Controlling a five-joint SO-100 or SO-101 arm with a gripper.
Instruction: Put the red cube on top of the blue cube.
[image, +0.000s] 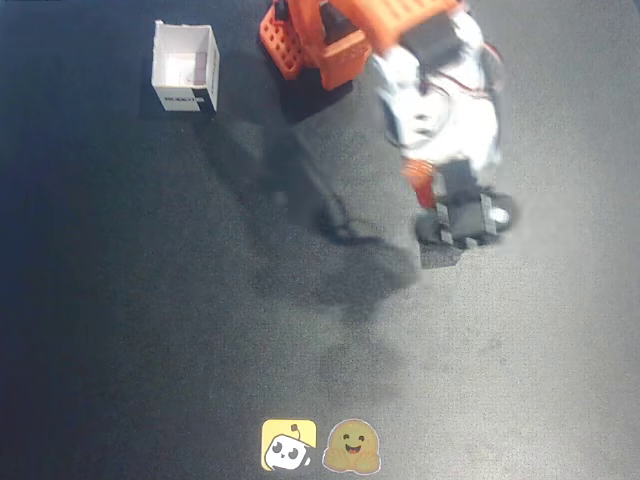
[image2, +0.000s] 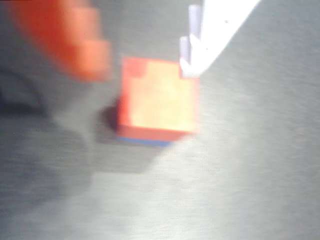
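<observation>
Dark grey, finely textured matting (image: 150, 330) covers the whole work surface, lit more brightly toward the right side of the overhead view. Near the upper left of that view stands a small white box (image: 185, 68), open at the top; its inside looks pale and nothing can be made out in it. At the bottom edge lie two stickers, a yellow square one (image: 289, 445) and a round smiling tan one (image: 352, 447), just beside each other.

The orange and white arm (image: 400, 70) reaches down from the top of the overhead view and hides both cubes there.

In the wrist view the red cube (image2: 157, 100) fills the middle, its top face washed to a pale orange by glare, its edges a deeper red, the whole picture blurred. Under its lower edge a thin strip of the blue cube (image2: 145, 141) shows, so the red cube sits on top of the blue one, closely lined up with it.

The gripper (image2: 145, 55) stands above the red cube: a blurred orange finger (image2: 75, 40) to its upper left, apart from it, and a white finger (image2: 215, 35) to its upper right, whose tip overlaps the cube's top right corner. The jaws are spread, holding nothing.
</observation>
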